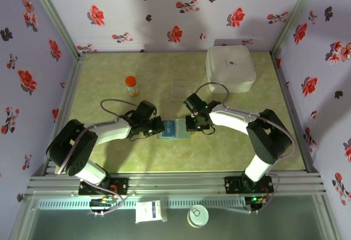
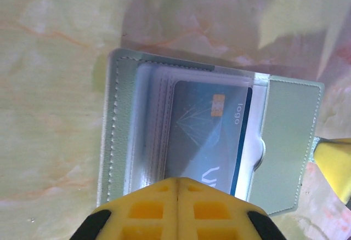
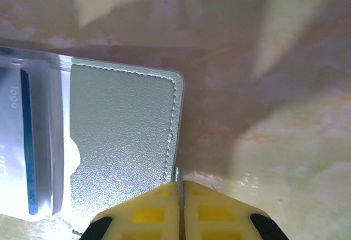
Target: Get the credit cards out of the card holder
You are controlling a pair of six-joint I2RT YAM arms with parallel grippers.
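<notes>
The card holder (image 1: 174, 129) lies open in the middle of the desk (image 1: 109, 158), 1 blue credit card (image 2: 211, 133) in its sleeve. Right jaws pinch its right panel's edge. Left jaws are clenched at its left side, grip unclear.

Top external: looked steeply down from behind the arm bases at 6 o'clock, far enough for the whole table (image 1: 109, 158).
Left wrist: hung very close above the card holder (image 2: 288, 141), left gripper (image 2: 176, 188) at 6 o'clock.
Right wrist: hung equally close, right gripper (image 3: 180, 188) at 6 o'clock.
Shared: all three showed the card holder; both wrist views caught its blue credit card (image 2: 208, 136).
</notes>
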